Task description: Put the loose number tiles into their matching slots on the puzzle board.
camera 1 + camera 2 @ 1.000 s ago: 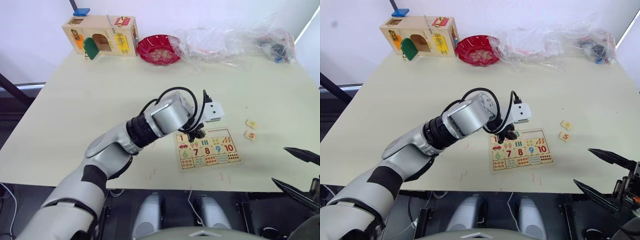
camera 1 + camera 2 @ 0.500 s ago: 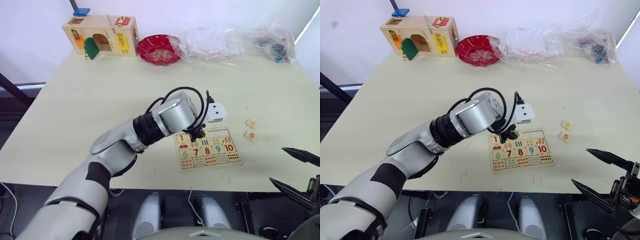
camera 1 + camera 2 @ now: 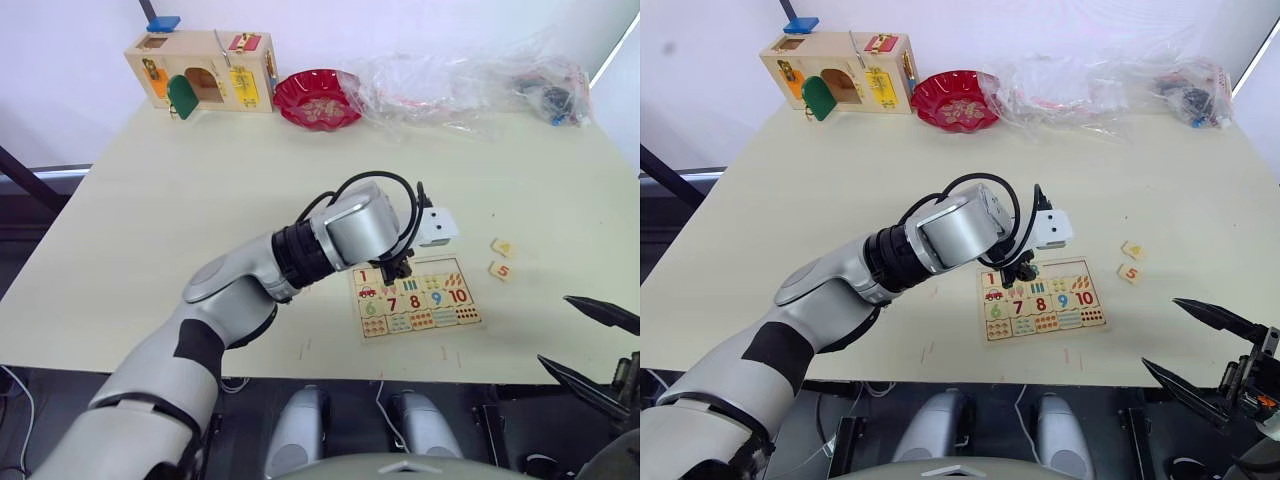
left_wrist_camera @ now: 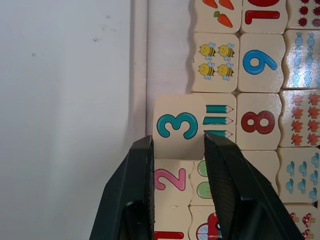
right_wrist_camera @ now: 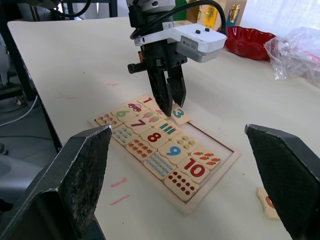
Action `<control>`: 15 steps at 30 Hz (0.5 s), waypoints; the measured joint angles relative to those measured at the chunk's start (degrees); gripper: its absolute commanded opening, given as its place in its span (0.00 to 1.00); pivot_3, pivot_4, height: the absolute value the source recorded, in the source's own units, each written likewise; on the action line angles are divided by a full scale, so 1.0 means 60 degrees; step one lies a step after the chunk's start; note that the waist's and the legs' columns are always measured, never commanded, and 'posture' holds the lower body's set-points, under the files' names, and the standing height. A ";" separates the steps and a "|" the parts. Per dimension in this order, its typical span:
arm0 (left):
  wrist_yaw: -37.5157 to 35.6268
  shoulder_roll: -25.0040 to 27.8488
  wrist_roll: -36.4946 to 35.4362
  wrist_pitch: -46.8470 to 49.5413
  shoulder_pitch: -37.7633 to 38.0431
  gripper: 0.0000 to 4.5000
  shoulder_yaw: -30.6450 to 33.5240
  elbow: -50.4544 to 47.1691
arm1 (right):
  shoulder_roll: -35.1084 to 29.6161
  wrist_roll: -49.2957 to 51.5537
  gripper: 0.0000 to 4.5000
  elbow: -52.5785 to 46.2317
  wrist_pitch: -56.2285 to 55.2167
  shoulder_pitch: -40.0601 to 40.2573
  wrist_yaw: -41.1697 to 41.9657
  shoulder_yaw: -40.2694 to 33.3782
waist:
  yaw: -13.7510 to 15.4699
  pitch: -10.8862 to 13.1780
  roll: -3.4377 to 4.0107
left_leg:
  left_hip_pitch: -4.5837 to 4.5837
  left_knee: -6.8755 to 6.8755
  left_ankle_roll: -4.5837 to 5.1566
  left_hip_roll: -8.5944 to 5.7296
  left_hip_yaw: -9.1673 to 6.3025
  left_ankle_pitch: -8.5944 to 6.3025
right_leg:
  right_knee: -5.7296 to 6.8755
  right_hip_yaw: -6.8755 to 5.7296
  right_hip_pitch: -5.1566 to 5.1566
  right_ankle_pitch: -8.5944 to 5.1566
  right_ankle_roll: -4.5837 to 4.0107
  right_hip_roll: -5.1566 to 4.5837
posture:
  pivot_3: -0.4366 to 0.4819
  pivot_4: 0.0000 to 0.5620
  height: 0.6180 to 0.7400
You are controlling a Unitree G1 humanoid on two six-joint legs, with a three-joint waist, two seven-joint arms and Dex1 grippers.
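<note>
The puzzle board (image 3: 421,332) lies on the table near its front edge. Tiles 1 and 2 sit in its top row, and the slots beside them (image 5: 211,138) are bare. My left gripper (image 3: 403,271) hangs over that top row, shut on the number 3 tile (image 4: 177,125), which rests tilted at the board's far rim just past the 2. Two loose number tiles, the 4 (image 3: 503,247) and the 5 (image 3: 499,270), lie on the table to the right of the board. My right gripper (image 3: 590,345) is open and empty, low at the front right, off the table edge.
A wooden latch box (image 3: 200,70) with coloured doors, a red bowl (image 3: 318,98) and crumpled clear plastic bags (image 3: 470,85) stand along the table's far edge. Small red marks (image 3: 305,348) dot the table by its front edge.
My left gripper has shifted a little to the right along the board's top row, carrying the 3 tile. The right gripper has barely moved.
</note>
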 measured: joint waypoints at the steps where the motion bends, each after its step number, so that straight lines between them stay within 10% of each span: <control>1: 0.0008 -0.0003 -0.0031 0.0003 0.0000 0.21 -0.0004 0.0000 | 0.0000 0.0000 1.00 0.0000 -0.0004 0.0007 -0.0005 0.0000 | 0.0000 0.0000 0.0000 | 0.0000 0.0000 0.0000 0.0000 -0.0001 0.0000 | 0.0000 0.0000 0.0000 0.0000 0.0000 0.0000 | 0.48 0.27 1.00; 15: 0.0306 -0.0218 -0.0035 -0.0006 0.0001 0.21 -0.0050 0.0389 | 0.0004 -0.0001 1.00 -0.0004 -0.0022 0.0095 -0.0095 0.0012 | 0.0000 0.0000 0.0001 | 0.0000 0.0000 0.0000 0.0000 -0.0001 0.0000 | -0.0001 0.0000 0.0000 -0.0001 -0.0001 0.0000 | 0.48 0.27 1.00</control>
